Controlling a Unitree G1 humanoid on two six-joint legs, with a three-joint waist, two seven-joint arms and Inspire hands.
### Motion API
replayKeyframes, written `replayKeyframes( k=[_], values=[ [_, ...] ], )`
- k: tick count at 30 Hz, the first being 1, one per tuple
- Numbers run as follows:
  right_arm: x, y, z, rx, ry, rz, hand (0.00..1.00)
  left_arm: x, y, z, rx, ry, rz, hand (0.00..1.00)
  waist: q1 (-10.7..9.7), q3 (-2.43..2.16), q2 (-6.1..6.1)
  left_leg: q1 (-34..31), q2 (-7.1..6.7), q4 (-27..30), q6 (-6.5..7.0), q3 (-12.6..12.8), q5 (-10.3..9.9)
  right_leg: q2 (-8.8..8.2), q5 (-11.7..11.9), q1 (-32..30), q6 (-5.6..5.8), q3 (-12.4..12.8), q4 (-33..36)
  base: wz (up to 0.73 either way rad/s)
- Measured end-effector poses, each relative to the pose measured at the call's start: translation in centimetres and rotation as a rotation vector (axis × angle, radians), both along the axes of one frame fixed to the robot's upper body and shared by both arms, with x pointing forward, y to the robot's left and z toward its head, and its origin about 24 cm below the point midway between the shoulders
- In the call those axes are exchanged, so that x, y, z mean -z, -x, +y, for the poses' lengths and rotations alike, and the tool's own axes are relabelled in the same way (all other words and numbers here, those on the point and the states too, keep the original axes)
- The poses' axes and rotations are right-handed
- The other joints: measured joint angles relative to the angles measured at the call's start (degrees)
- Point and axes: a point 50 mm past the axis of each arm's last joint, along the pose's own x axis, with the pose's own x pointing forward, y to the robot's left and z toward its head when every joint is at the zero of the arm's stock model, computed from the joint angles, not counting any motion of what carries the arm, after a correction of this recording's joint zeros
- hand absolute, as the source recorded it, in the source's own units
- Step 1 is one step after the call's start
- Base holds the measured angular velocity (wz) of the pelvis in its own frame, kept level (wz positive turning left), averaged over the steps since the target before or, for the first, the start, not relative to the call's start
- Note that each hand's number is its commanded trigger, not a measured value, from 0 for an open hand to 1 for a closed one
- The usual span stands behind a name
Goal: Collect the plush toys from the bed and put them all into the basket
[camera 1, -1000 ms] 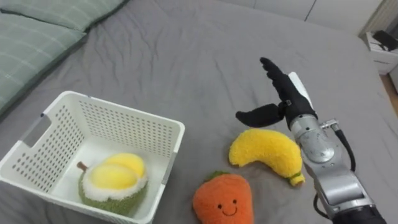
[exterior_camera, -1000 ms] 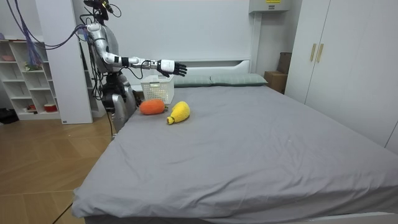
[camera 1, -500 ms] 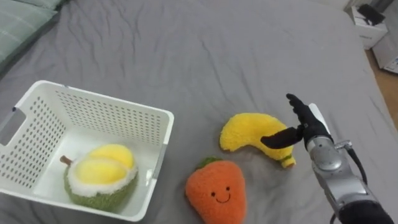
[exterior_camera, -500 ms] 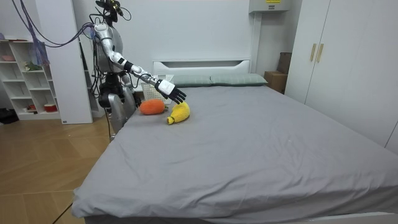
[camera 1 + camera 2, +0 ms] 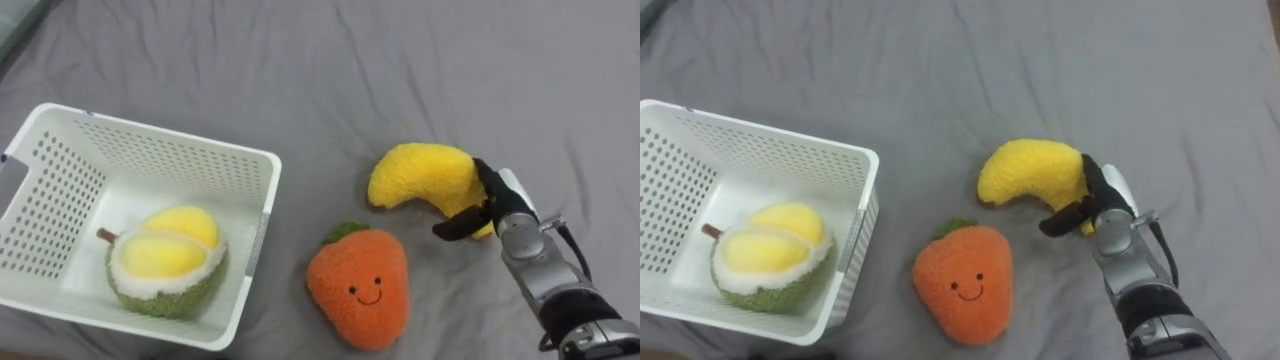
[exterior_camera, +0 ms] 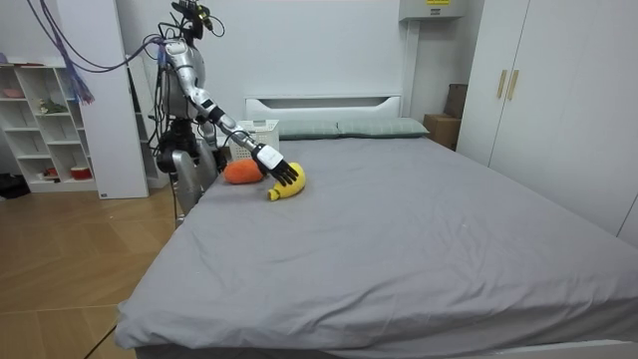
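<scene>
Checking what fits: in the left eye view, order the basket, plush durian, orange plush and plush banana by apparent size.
1. white basket, clearly largest.
2. plush durian and orange plush: about alike, not ranked.
3. plush banana, slimmest; the right hand overlaps its end.

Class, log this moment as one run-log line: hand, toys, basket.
right hand open, straddling banana plush end | orange plush on bed | durian plush in white basket | banana plush not yet lifted
</scene>
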Motion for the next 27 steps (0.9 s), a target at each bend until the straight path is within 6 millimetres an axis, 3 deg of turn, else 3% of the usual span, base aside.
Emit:
replayKeyframes(
  k=[5, 13, 15, 16, 17, 18, 19, 27],
  values=[
    [0.1, 0.1, -0.3, 0.018, 0.016, -0.003, 0.00, -0.1, -0.3, -0.1, 0.010, -0.001, -0.007, 0.00, -0.1, 0.01, -0.01, -1.1, -0.07, 0.2, -0.05, -0.6, 0.0, 0.05, 0.0, -0.7, 0.00, -1.1, 0.0, 0.06],
    [0.3, 0.5, -1.3, 0.071, 0.066, 0.000, 0.00, -0.1, -0.5, -0.2, 0.018, 0.011, -0.016, 0.00, 1.5, 0.02, 0.13, -1.3, -0.07, 0.1, -0.05, -0.7, 0.0, -0.20, 0.0, -0.9, 0.01, -1.8, -0.1, 0.02],
    [0.2, 0.3, -1.5, 0.092, 0.081, -0.006, 0.00, -0.1, -0.5, -0.3, 0.020, 0.016, -0.017, 0.00, 1.8, 0.20, 0.55, -1.5, -0.09, 0.3, -0.05, -1.2, 0.0, -0.33, 0.0, -0.9, 0.01, -2.6, -0.1, 0.06],
    [0.2, 0.3, -1.6, 0.099, 0.086, -0.008, 0.19, -0.1, -0.5, -0.4, 0.017, 0.020, -0.017, 0.00, 1.9, 0.27, 0.68, -1.5, -0.10, 0.3, -0.05, -1.2, 0.0, -0.35, 0.0, -0.9, 0.01, -2.7, -0.1, 0.04],
    [0.1, 0.3, -1.9, 0.116, 0.100, -0.013, 0.58, -0.1, -0.6, -0.5, 0.025, 0.024, -0.021, 0.00, 2.1, 0.35, 0.98, -1.7, -0.12, 0.4, -0.05, -1.3, 0.0, -0.37, 0.0, -0.9, 0.01, -2.9, -0.1, 0.03],
    [0.0, 0.4, -2.1, 0.130, 0.114, -0.025, 0.75, -0.2, -0.7, -0.6, 0.034, 0.025, -0.028, 0.00, 2.5, 0.39, 1.24, -1.9, -0.12, 0.4, -0.05, -1.3, 0.0, -0.39, 0.0, -1.1, 0.01, -2.9, -0.1, 0.00],
    [0.0, 0.4, -2.2, 0.138, 0.121, -0.031, 1.00, -0.2, -0.8, -0.7, 0.035, 0.026, -0.030, 0.00, 2.6, 0.45, 1.33, -2.0, -0.13, 0.4, -0.05, -1.4, 0.0, -0.42, 0.0, -1.2, 0.00, -3.0, -0.1, 0.04],
    [0.5, 1.4, -3.5, 0.271, 0.168, -0.062, 1.00, -0.3, -0.9, -0.6, 0.016, 0.029, -0.049, 0.00, 2.6, 0.29, 2.00, -2.8, -0.50, 0.8, 0.02, -2.2, 0.1, -0.95, -0.5, -2.2, 0.23, -3.4, 1.6, 0.05]
  ],
)
